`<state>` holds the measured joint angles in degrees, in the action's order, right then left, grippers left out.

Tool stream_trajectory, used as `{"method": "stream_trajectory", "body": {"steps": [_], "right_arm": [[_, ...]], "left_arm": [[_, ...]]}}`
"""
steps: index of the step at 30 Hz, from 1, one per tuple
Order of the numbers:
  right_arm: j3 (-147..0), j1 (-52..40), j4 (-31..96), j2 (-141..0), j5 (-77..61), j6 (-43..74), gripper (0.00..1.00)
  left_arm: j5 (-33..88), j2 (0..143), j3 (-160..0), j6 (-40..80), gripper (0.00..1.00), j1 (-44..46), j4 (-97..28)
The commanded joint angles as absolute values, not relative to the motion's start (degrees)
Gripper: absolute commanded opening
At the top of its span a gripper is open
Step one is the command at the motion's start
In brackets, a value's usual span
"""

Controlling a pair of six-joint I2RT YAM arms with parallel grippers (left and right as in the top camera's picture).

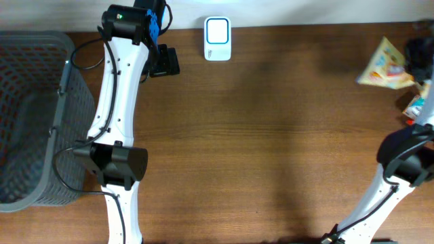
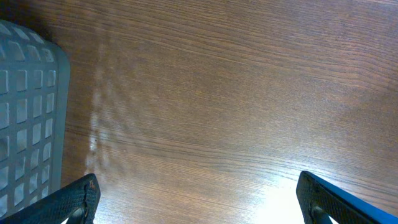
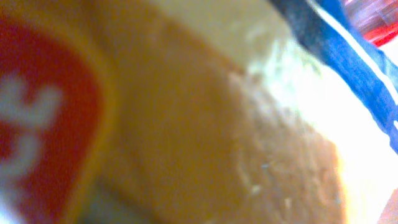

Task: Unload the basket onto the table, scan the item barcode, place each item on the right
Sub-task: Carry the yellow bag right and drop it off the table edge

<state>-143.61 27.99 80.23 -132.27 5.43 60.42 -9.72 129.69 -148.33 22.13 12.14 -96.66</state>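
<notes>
A yellow snack packet is held in the air over the table's right end, and my right gripper is at its right side. That packet fills the right wrist view as a blurred yellow and red surface pressed close, hiding the fingers; the gripper is shut on it. No barcode can be made out. A white scanner stands at the back centre. Left of the scanner, my left gripper hovers over bare wood. In the left wrist view the left gripper is wide open with nothing between its fingertips.
A grey mesh basket takes up the left end of the table, and its corner shows beside the left fingers. More packaged items lie under the right arm at the right edge.
</notes>
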Motion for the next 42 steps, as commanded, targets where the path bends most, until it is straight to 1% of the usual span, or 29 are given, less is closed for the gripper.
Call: {"method": "stream_trajectory", "body": {"steps": [1,3,6,7,8,10,11,13,15,20,22,23,26,27,32,34,36,42], "right_arm": [[-142.30,31.44,81.03,-131.83,12.60,53.91,0.04],[-141.25,32.93,80.93,-131.83,12.75,53.10,0.06],[-140.00,34.35,80.71,-131.85,12.78,52.82,0.12],[-139.92,34.87,80.66,-131.90,12.99,52.69,0.23],[-139.92,35.00,80.62,-131.90,13.15,52.71,0.44],[-139.92,35.18,80.71,-131.90,13.80,52.34,0.71],[-139.92,35.18,80.71,-131.90,13.76,51.20,0.79],[-139.94,35.18,80.84,-131.76,13.32,48.47,0.88],[-139.94,35.16,80.99,-131.11,10.66,45.63,0.91],[-139.94,34.87,81.67,-124.90,1.10,43.86,0.93],[-139.94,34.26,81.87,-121.62,-1.04,42.98,0.96],[-139.94,33.41,82.04,-119.26,-2.90,40.47,0.99],[-139.94,30.22,84.66,-114.39,-5.89,35.79,0.99],[-139.94,28.82,85.60,-113.12,-5.80,34.68,0.99],[-139.92,16.01,91.37,-108.27,-5.32,26.76,0.99],[-139.92,10.09,92.77,-106.56,-2.17,24.62,0.99],[-139.92,6.74,94.17,-104.71,0.62,24.60,0.99],[-138.69,-0.69,97.27,-92.88,-0.64,16.29,0.99]], "left_arm": [[-10.35,129.54,-148.44,22.48,0.99,12.32,-96.73],[-10.35,129.54,-148.44,22.48,0.99,12.29,-96.73],[-10.35,129.54,-148.44,22.48,0.99,12.71,-96.73],[-10.35,129.54,-148.44,22.48,0.99,12.73,-96.73],[-10.35,129.54,-148.44,22.48,0.99,12.73,-96.73],[-10.35,129.54,-148.44,22.48,0.99,12.73,-96.73],[-10.35,129.54,-148.44,22.48,0.99,12.73,-96.73],[-10.35,129.54,-148.44,22.48,0.99,12.73,-96.73],[-10.35,129.54,-148.44,22.48,0.99,12.73,-96.73],[-10.35,129.54,-148.44,22.48,0.99,12.73,-96.73],[-10.35,129.54,-148.44,22.48,0.99,12.73,-96.73],[-10.35,129.54,-148.44,22.48,0.99,12.73,-96.73],[-10.35,129.54,-148.44,22.48,0.99,12.73,-96.73],[-10.35,129.54,-148.44,22.48,0.99,12.73,-96.73],[-10.35,129.54,-148.44,22.48,0.99,12.73,-96.73],[-10.35,129.54,-148.44,22.48,0.99,12.73,-96.73],[-10.35,129.54,-148.44,22.48,0.99,12.73,-96.73],[-10.35,129.54,-148.44,22.48,0.99,12.73,-96.73]]}}
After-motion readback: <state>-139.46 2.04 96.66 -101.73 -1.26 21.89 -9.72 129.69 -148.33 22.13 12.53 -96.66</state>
